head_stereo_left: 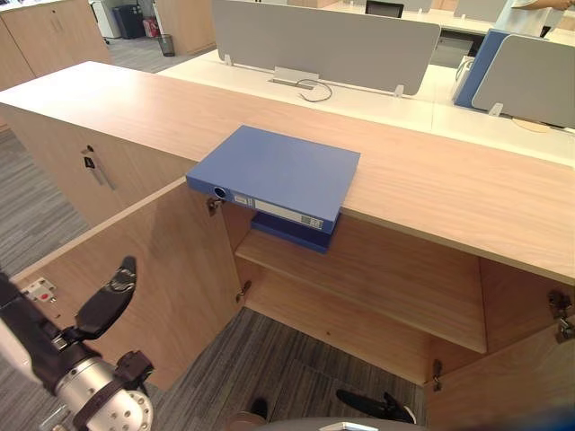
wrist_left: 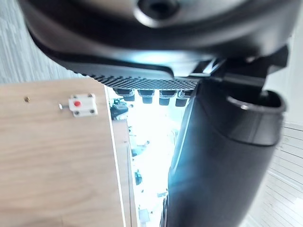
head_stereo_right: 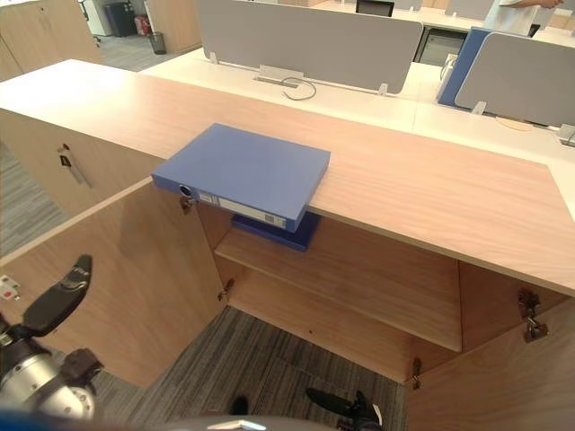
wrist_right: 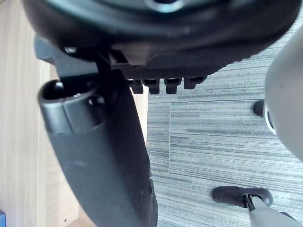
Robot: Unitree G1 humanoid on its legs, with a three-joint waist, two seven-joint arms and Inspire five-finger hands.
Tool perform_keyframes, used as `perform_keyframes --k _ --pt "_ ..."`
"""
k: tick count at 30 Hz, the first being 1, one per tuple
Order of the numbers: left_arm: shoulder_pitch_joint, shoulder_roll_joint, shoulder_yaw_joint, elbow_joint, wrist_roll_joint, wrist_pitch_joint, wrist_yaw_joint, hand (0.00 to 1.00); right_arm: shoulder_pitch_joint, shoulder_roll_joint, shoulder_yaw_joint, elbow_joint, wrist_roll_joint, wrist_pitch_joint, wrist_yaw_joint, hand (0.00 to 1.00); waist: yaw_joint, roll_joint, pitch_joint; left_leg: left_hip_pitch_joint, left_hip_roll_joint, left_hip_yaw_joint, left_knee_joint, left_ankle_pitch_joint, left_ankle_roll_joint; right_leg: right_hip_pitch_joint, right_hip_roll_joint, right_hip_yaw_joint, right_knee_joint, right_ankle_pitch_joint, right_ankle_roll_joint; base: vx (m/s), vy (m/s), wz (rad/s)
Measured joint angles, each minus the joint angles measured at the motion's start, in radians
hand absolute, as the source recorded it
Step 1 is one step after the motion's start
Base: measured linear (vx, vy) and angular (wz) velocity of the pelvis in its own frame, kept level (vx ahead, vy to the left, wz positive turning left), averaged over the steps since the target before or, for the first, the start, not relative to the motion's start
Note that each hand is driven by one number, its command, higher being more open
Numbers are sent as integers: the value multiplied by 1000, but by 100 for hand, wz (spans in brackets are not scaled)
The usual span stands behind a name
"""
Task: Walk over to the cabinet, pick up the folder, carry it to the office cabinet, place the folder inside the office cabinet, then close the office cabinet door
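A blue folder (head_stereo_left: 278,171) lies flat on the long wooden cabinet's top (head_stereo_left: 431,180), and its spine overhangs the front edge. Under it, a second dark blue item (head_stereo_left: 292,232) rests on the shelf (head_stereo_left: 377,278) inside the open compartment. Both doors stand open, the left door (head_stereo_left: 171,269) swung towards me and the right door (head_stereo_left: 512,386) at the lower right. My left hand (head_stereo_left: 106,303) hangs low beside the left door, fingers straight and empty, well short of the folder. My right hand (wrist_right: 104,161) shows over grey carpet, relaxed and holding nothing.
A closed cabinet door with a handle (head_stereo_left: 97,168) adjoins on the left. Desks with grey partitions (head_stereo_left: 323,40) stand behind the cabinet, and a person (head_stereo_left: 530,13) is at the far right. A white catch (wrist_left: 81,105) sits on the left door's inner face.
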Motion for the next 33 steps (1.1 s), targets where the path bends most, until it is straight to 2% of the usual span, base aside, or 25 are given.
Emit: perform_keyframes --k 2,7,10,13,19,24,33 --pt "-16 24 -39 0 59 2 -27 100 -23 1 -3 30 -1 -4 0 100 -8 5 -4 6 0 3 -15 7 -4 0 0 4 -4 0 0 -51 24 -5" --pt "-84 160 -75 2 195 3 -73 100 -74 -18 -2 114 -3 -20 15 100 -31 17 -12 11 7 43 -35 13 -15 -10 9 69 -45 0 -6 -44 11 -27" --pt "-120 217 -82 26 287 1 -101 100 -77 -58 -3 124 -3 -35 17 100 -57 44 -20 13 18 72 -36 15 -18 -21 16 111 -54 6 -15 -49 13 -32" --pt "-149 262 -82 80 346 -4 -120 100 -73 -86 -6 158 -3 -36 19 100 -59 56 -27 18 26 94 -36 15 -19 -23 26 140 -65 9 -21 -38 1 -25" --pt "-184 310 -61 186 502 26 -88 100 -57 -107 -53 191 -3 -37 17 100 -75 58 -29 21 54 122 -36 21 -27 -38 44 178 -67 10 -37 -31 -21 -19" --pt "-236 442 -51 335 623 32 -81 100 -53 -112 -83 189 -5 -40 17 100 -82 59 -28 31 57 136 -38 21 -28 -35 49 192 -73 9 -41 -27 -6 -8" --pt "-310 541 -47 450 686 42 -81 100 -54 -107 -98 189 -7 -42 29 100 -83 54 -25 38 58 154 -38 18 -30 -34 48 213 -85 9 -41 -13 13 -7"
